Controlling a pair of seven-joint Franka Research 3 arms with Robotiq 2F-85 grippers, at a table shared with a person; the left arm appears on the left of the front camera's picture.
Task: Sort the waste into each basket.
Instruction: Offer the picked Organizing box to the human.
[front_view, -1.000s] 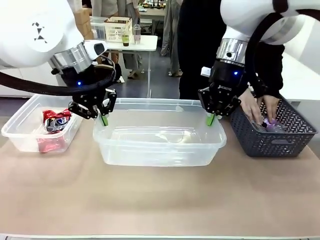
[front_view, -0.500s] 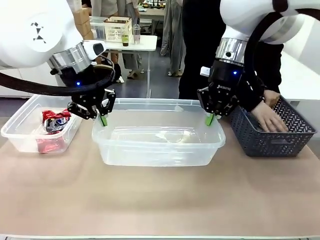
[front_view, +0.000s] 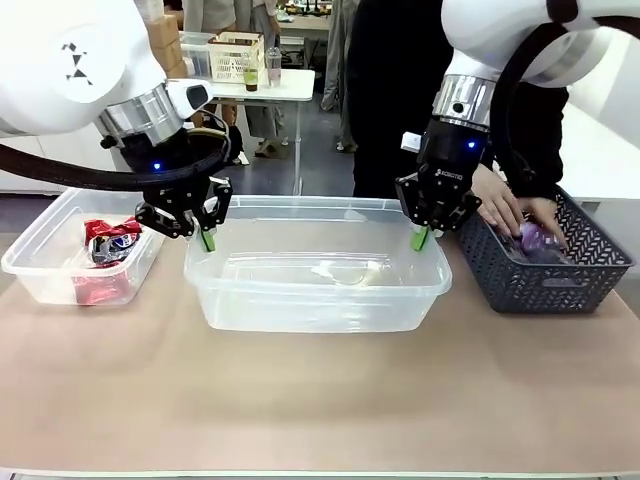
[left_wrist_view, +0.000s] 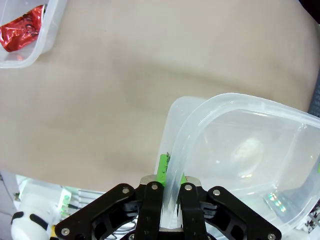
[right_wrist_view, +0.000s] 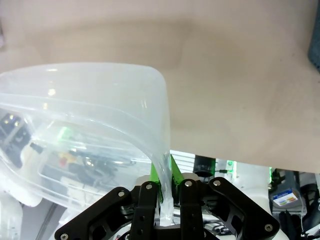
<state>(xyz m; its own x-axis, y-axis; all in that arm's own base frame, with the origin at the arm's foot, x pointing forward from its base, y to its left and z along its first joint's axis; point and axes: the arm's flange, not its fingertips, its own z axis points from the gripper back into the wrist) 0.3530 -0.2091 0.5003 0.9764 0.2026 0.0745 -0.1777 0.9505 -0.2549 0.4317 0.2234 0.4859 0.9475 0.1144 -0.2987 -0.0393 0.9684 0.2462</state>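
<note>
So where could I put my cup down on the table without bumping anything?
The wide bare strip of table in front of the middle tub is free, edge to edge. The back is crowded: the left tub with red cans, the middle tub pinched by the left gripper and right gripper, and the grey basket with the person's hand inside.

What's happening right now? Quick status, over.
Left gripper and right gripper clamped on middle tub rim. Red cans in left tub. Person's hand in grey basket.
</note>
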